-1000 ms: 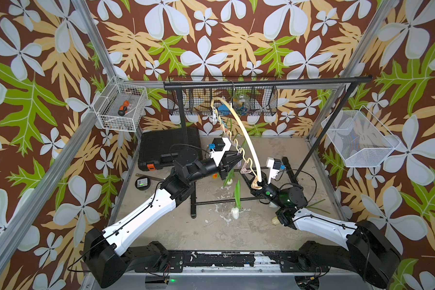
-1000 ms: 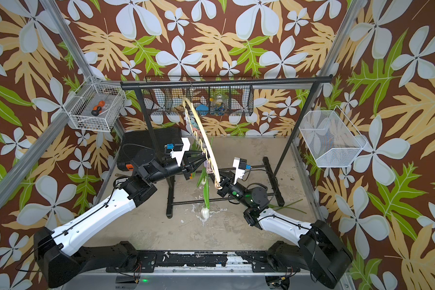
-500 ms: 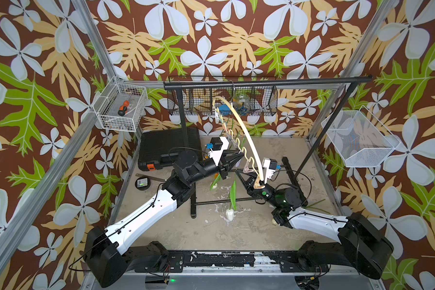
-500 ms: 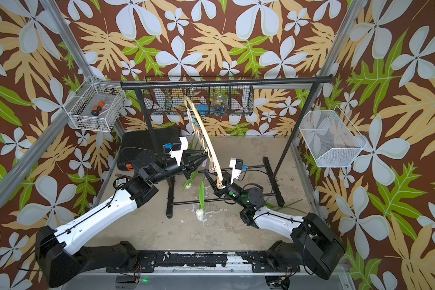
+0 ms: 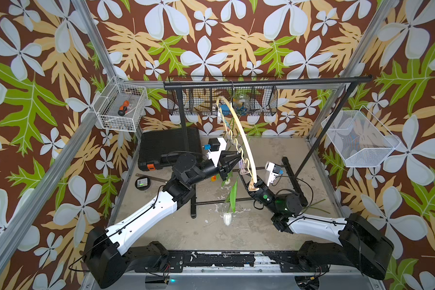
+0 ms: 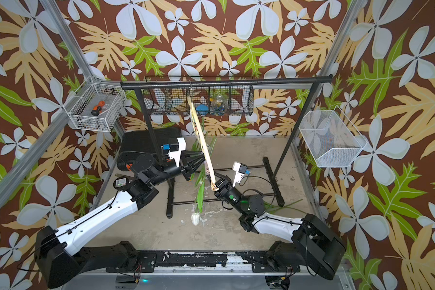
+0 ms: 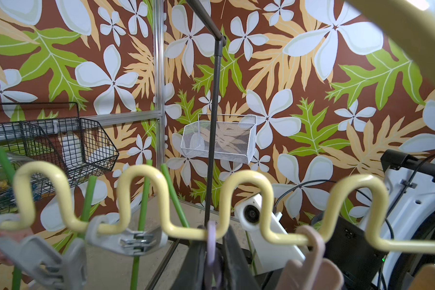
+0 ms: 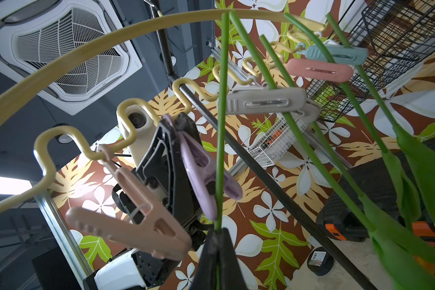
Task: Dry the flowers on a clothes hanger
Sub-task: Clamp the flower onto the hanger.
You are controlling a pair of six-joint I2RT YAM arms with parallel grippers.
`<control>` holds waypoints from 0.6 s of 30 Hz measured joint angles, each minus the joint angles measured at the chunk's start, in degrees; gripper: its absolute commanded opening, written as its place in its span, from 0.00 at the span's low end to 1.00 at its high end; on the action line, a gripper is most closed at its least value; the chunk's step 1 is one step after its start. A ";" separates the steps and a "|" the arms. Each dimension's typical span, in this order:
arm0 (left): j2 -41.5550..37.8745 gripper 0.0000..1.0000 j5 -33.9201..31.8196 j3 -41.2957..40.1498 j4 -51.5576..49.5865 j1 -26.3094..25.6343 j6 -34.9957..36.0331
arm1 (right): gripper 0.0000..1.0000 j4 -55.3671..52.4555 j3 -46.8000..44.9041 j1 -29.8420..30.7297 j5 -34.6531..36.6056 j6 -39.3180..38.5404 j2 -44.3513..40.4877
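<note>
1. Squeezing the purple clothespin [image 8: 201, 173] with my left gripper [image 7: 212, 234], its jaws narrow around the pin.
2. My right gripper [image 8: 217, 233] pinches a green stem [image 8: 221, 125] just beside that pin.
3. In both top views, the clothes hanger [image 5: 245, 141] hangs tilted from the black rack [image 5: 261, 82], mid-frame.
4. A white tulip [image 5: 227, 219] dangles head down at lower centre.

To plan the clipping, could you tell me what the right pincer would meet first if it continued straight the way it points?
Most likely the lilac clothespin, held by the left pincer, right along the green stem that the right pincer carries, though depth is unclear.
</note>
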 measured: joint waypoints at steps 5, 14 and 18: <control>-0.11 0.13 -0.22 -0.72 2.73 -0.04 -2.80 | 0.00 0.46 0.72 0.61 1.75 1.38 0.02; 0.28 0.13 -1.07 -1.75 4.66 -0.04 -4.96 | 0.00 1.68 -0.02 0.68 3.80 1.46 0.92; 0.46 0.13 -1.25 -1.99 5.11 -0.04 -5.49 | 0.00 2.23 -0.02 0.74 4.13 1.97 2.12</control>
